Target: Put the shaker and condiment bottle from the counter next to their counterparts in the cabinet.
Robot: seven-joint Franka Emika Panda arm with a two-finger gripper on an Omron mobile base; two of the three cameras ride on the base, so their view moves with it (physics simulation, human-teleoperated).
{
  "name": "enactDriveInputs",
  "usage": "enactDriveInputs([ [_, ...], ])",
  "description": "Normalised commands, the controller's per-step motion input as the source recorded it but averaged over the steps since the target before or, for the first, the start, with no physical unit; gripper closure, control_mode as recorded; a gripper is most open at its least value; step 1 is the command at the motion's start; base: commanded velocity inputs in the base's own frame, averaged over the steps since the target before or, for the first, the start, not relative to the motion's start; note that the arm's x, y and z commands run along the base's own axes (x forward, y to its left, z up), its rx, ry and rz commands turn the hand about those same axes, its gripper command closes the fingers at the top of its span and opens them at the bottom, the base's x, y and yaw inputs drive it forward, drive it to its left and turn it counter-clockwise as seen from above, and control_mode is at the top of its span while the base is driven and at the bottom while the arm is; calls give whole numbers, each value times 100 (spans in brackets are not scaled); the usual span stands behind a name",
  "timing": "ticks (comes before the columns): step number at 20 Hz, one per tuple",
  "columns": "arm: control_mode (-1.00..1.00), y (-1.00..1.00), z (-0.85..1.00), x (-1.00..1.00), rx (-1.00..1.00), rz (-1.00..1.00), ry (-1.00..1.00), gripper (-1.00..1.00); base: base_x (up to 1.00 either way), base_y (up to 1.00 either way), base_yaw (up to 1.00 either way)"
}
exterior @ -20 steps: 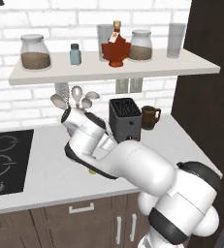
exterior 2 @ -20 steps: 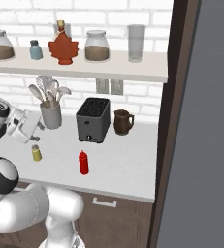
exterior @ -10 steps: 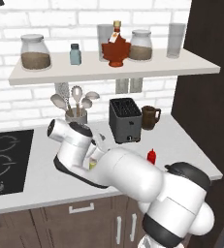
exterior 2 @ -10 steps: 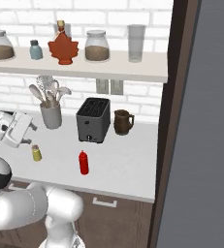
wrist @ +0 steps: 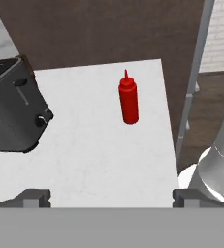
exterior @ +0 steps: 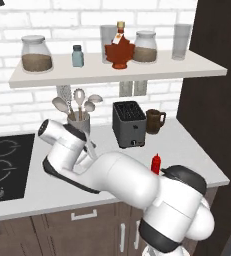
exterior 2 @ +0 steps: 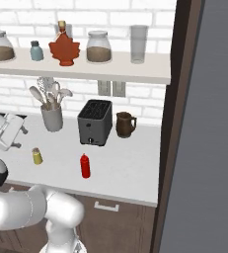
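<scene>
Item: shaker (exterior 2: 37, 156), yellow-olive, standing upright on the counter (exterior 2: 130, 163), near its front edge. The tool (exterior 2: 11, 132) is hovering just up and to the left of it in the right base view, jaws spread fully wide, gripping nothing. Item: condiment bottle (wrist: 128, 100), red, standing upright right of the shaker, apart from it, lying dead ahead of the tool in the hand view. Counterparts are waiting on the cabinet (exterior 2: 86, 71).

The small olive shaker (exterior 2: 37, 156) and the red condiment bottle (exterior 2: 85, 165) stand upright, near each other, on the grey table (exterior 2: 130, 163).
</scene>
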Motion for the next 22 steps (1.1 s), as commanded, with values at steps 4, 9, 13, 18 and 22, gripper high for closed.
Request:
enactDriveInputs([
  [4,-100,0,-2,0,4,0,1,-100,0,0,0],
  [9,-100,-3,-39,0,-14,0,1,-100,0,0,0],
  [13,-100,-6,-67,0,-33,0,4,-100,0,0,0],
  [18,-100,0,-1,0,-1,0,0,-100,0,0,0],
  [22,-100,0,-1,0,0,0,0,-100,0,0,0],
])
